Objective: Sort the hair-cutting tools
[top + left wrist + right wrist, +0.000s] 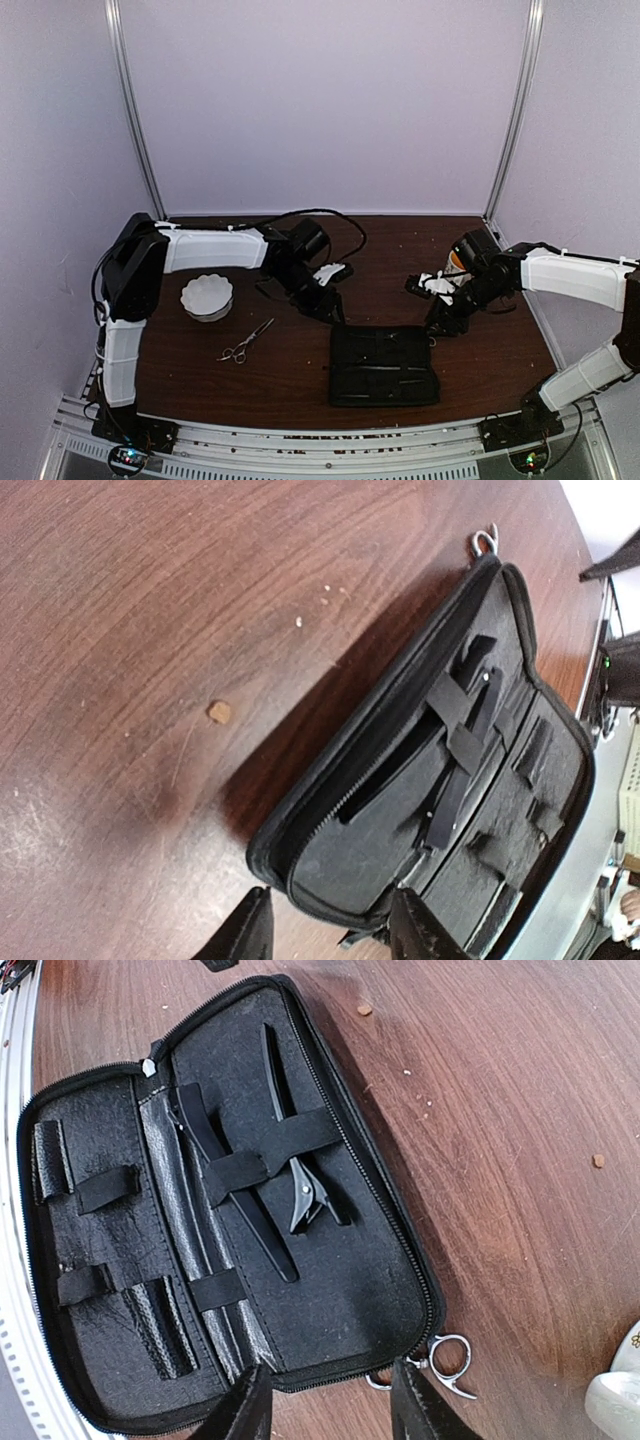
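Observation:
The black zip case point(385, 365) lies open at the table's front middle. In the right wrist view, two narrow black pieces point(245, 1205) sit under an elastic strap inside the case point(370, 1290); they also show in the left wrist view point(455, 780). Silver scissors point(246, 342) lie loose on the table left of the case. The ring handles of a second pair of scissors point(450, 1360) stick out from under the case's corner, the blades hidden. My left gripper point(328, 305) hangs open over the case's far left corner point(335, 930). My right gripper point(440, 325) hangs open at the case's right edge point(330, 1405).
A white fluted bowl point(207, 296) stands on the left of the table, behind the loose scissors. Black cables point(335, 225) loop across the back. Small crumbs point(219, 712) dot the brown table top. The metal rail point(300, 445) runs along the front edge.

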Robot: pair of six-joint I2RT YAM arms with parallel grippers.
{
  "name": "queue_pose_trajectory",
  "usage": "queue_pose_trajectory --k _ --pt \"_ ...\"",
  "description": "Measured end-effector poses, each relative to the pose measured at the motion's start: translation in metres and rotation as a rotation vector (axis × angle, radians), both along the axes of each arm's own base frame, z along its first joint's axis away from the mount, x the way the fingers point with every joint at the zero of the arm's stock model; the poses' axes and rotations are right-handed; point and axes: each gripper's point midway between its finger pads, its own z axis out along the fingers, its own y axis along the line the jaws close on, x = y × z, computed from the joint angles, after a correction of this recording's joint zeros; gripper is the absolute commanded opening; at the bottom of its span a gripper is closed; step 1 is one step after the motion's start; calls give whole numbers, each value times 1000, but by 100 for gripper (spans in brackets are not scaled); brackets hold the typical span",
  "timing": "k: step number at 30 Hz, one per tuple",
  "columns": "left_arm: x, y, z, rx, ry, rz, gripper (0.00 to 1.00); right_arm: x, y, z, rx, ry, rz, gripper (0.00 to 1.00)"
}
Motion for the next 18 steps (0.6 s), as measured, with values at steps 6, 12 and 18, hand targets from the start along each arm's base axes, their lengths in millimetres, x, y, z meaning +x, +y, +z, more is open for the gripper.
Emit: queue_pose_trajectory --k 6,12,18 --pt "2 -5 -16 4 41 37 33 1 0 0 -3 -2 -2 42" --pt "0 0 -31 40 61 59 13 1 0 0 -3 -3 -2 42" --pt "0 9 -43 75 52 76 0 1 0 -2 -5 2 -2 42"
